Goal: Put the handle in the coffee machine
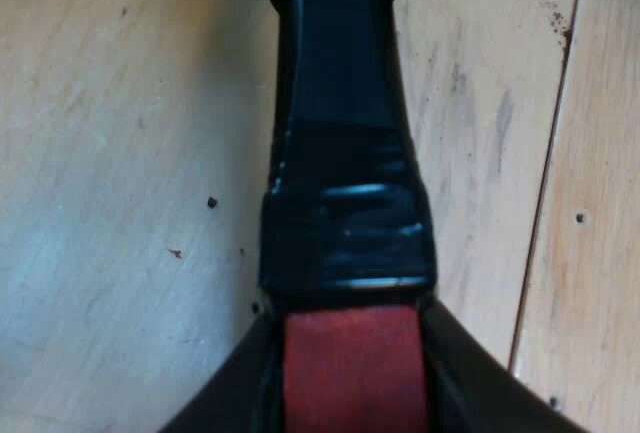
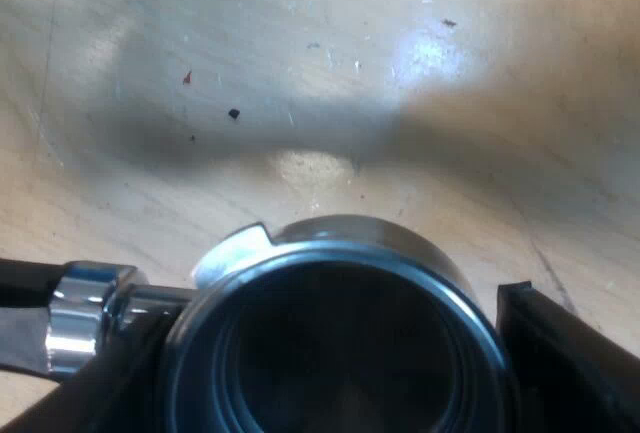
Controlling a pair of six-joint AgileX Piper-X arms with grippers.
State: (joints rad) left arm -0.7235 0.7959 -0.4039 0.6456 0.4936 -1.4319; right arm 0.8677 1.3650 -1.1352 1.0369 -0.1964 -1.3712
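Over the table (image 1: 120, 153), left jaws pinch the holder (image 2: 90, 318) by its red end (image 1: 352, 373), handle (image 1: 345, 103) pointing away; right jaws clamp its basket (image 2: 330, 243).

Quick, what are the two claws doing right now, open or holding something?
Left gripper: shut on the handle, at its red end.
Right gripper: shut on the metal holder, around its basket.

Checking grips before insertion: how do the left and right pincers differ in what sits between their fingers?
The left pincer flanks the dark handle at its red end; the right pincer flanks the round metal cup. The left pincer's part is slim, the right pincer's wide and hollow. Both hang over the wooden table.
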